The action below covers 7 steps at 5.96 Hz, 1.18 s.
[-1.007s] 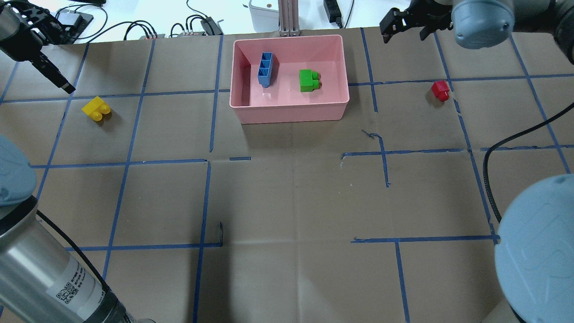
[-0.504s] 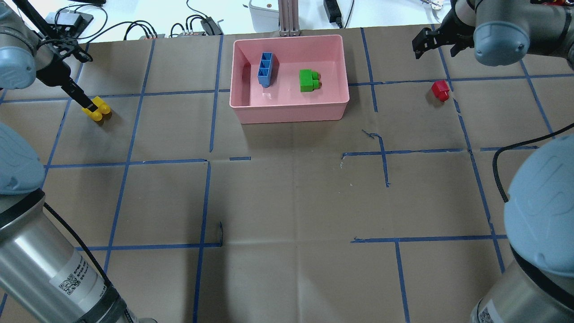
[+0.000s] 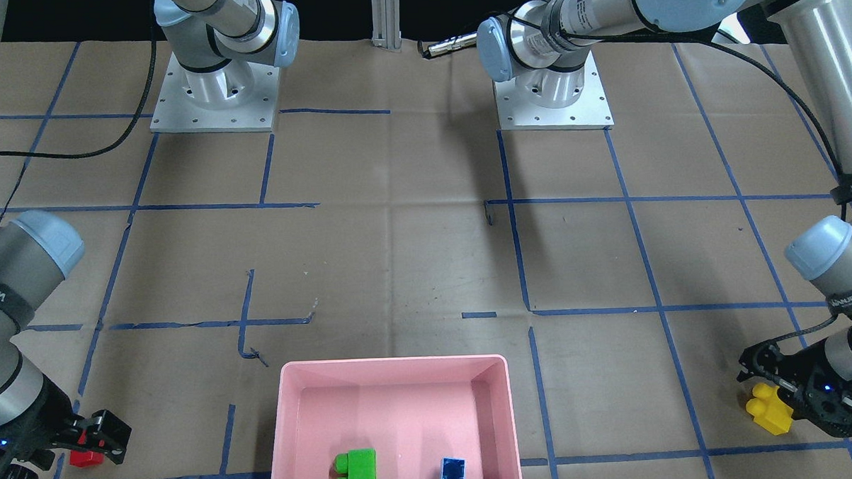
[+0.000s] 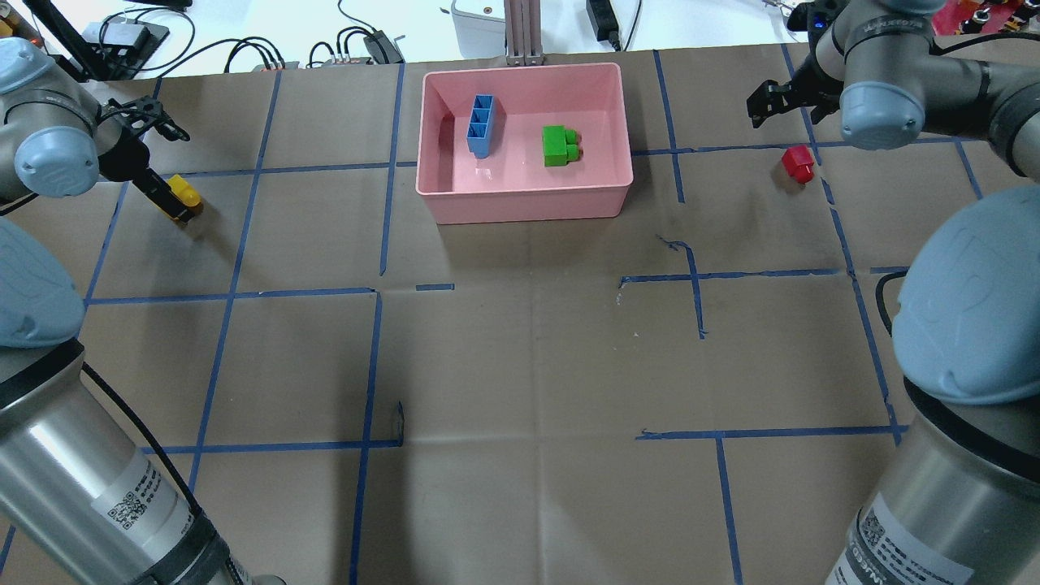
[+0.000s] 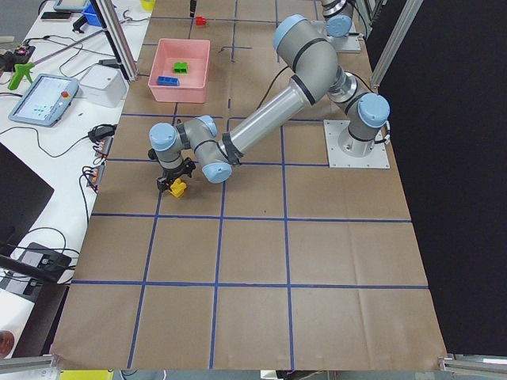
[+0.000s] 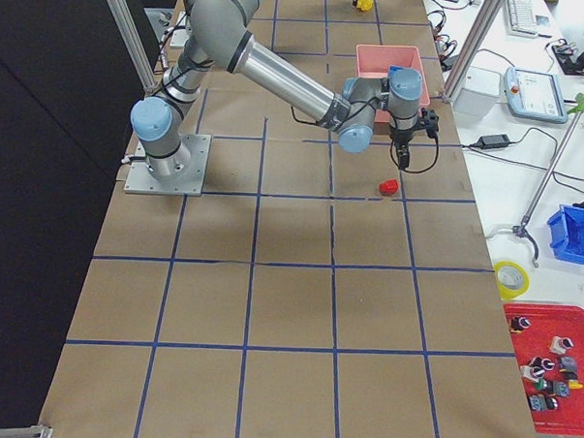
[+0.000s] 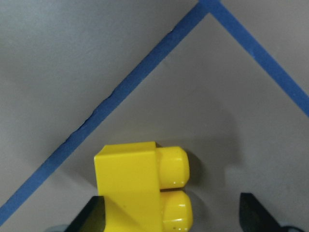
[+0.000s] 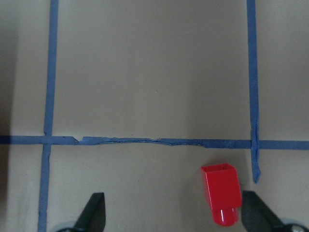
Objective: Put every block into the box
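Brown paper is covering the bench (image 4: pixel 520 366), and blue tape (image 4: pixel 244 294) is dividing it into a grid of squares.

Compared with the overhead frame of half a second earlier, the left pincer (image 7: pixel 172 216) is now sitting lower over the yellow block (image 7: pixel 140 186), at the bench's left side. Its dark finger is hiding most of the block from above, where before only the tip was overlapping it. The wrist view is showing the jaws spread wide and straddling the block, one finger just beside its plain side and the other standing apart from the two studs. The block itself is lying where it was, on the paper and well apart from the box (image 4: pixel 524 203).

This pink box is resting at the far middle of the bench. It is holding, unchanged, the blue block (image 4: pixel 481 126) near its left wall, three hollow cells facing up, and the green block (image 4: pixel 559 146) near its centre.

Right of the box, the red block (image 4: pixel 798 162) is lying in its earlier place on the paper. The right pincer (image 8: pixel 175 215) is now standing slightly nearer to it. Its jaws are gaping wide, and in the wrist view the block is appearing between them, closer to one finger.

Beyond the far edge, cables (image 4: pixel 260 50) and an aluminium post (image 4: pixel 520 32) are occupying a white surface.
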Available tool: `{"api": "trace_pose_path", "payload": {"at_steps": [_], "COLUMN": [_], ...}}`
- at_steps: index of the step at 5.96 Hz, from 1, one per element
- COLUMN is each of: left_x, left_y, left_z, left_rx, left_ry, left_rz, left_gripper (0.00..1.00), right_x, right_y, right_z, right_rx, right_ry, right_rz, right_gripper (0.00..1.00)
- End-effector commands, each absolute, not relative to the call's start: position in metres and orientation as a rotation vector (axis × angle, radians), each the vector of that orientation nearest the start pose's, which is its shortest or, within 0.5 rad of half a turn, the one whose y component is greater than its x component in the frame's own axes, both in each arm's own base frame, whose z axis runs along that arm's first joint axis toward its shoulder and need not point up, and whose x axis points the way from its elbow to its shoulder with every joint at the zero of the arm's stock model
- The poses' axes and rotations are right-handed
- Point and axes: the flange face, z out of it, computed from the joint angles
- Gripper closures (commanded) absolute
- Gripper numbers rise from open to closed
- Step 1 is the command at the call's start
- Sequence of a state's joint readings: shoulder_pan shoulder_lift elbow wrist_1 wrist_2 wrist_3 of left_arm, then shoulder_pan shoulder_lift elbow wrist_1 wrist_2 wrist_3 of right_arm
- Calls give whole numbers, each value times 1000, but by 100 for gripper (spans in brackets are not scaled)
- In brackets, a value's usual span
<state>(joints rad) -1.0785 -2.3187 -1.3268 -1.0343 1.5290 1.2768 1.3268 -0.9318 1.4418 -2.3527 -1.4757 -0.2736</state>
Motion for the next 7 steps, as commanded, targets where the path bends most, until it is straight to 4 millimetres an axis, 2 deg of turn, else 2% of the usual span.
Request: {"api": "trace_pose_path", "payload": {"at_steps": [1,2,3,4,5,6,7], "left_x": [228,230,233,233,233,233,233], "left_y": [-715,-719,-724,-725,-725,-725,-725], "left_z": [189,178,169,174,182,183,183], "left_rx": [1198,1196,1197,1197,1192,1190,1189], "left_ry": [2882,2862,2858,2851,2845,2844,2843], "left_rz": [-104,-127,-134,-141,-150,-151,-153], "left_gripper": [1,2,3,5,12,24,30], "right_x": [-51,-66,-67,-70,-72,-72,-72], "right_y": [-717,-711,-709,-706,-706,-706,-706], "right_z": [206,198,190,188,185,185,185], "right_rx": [-57,-21,-21,-9,-4,-4,-4], "right_ry": [3089,3081,3081,3080,3080,3080,3078], "right_rz": [-376,-377,-375,-369,-362,-360,-361], "right_gripper": [1,1,1,12,18,24,46]}}
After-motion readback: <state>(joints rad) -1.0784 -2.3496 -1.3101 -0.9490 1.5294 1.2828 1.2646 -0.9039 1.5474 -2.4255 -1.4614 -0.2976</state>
